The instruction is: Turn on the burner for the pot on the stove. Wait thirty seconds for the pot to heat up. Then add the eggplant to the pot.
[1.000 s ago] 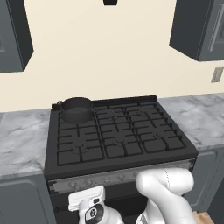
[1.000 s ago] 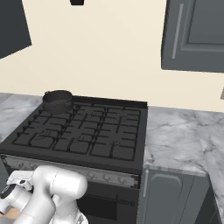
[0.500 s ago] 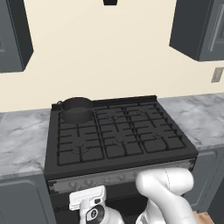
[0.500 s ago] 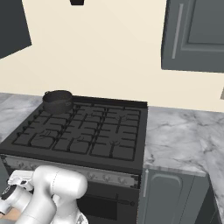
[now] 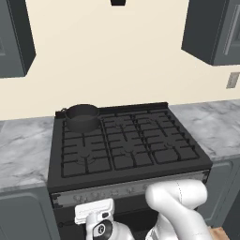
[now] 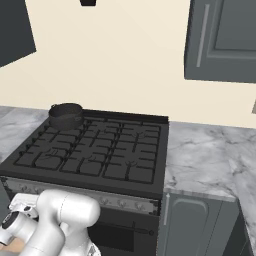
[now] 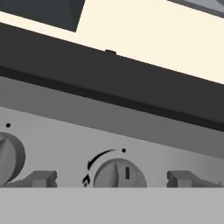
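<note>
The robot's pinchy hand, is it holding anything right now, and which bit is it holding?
Nothing is held. The gripper is open, its two finger tips on either side of a small round grey knob on the stove's silver front strip, not closed on it.

The black stove (image 5: pixel 126 152) sits between two stretches of grey marbled tabletop (image 5: pixel 23 154), its six grated burners laid out in two rows. The small dark pot (image 5: pixel 82 116) stands upright on the back left burner (image 5: pixel 84 129), near the wall. Along the stove's front runs a silver strip of knobs (image 7: pixel 116 174).
</note>
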Tool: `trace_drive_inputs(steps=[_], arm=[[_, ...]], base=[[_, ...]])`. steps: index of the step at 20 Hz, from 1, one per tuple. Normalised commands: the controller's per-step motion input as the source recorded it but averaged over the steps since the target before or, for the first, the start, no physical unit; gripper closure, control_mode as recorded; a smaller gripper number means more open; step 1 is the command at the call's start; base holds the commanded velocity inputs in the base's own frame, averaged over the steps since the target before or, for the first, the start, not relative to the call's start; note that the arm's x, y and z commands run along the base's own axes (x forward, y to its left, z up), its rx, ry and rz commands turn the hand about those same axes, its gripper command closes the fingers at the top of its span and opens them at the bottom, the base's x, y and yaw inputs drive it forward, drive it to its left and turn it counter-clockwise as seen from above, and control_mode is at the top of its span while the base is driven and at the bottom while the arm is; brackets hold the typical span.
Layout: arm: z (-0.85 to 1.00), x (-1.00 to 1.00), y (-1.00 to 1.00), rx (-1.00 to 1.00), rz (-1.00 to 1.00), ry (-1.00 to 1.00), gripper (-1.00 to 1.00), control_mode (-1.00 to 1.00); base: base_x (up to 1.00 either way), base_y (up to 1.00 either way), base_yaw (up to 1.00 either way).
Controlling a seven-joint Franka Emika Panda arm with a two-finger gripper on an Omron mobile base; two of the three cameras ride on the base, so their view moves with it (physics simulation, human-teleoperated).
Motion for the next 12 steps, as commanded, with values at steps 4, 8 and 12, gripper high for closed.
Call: trace_drive_inputs(steps=[4,8,12], arm=[[0.24,0.0,0.0,0.02,0.0,-0.07,-1.0,-1.0],[0.03,0.0,0.0,0.0,0.0,-0.01,-1.0,-1.0],[-0.12,0.0,-0.06,-0.01,0.0,0.0,-1.0,-1.0]], base=[[0.0,0.0,0.0],[0.0,0.0,0.0],[0.0,0.0,0.0]])
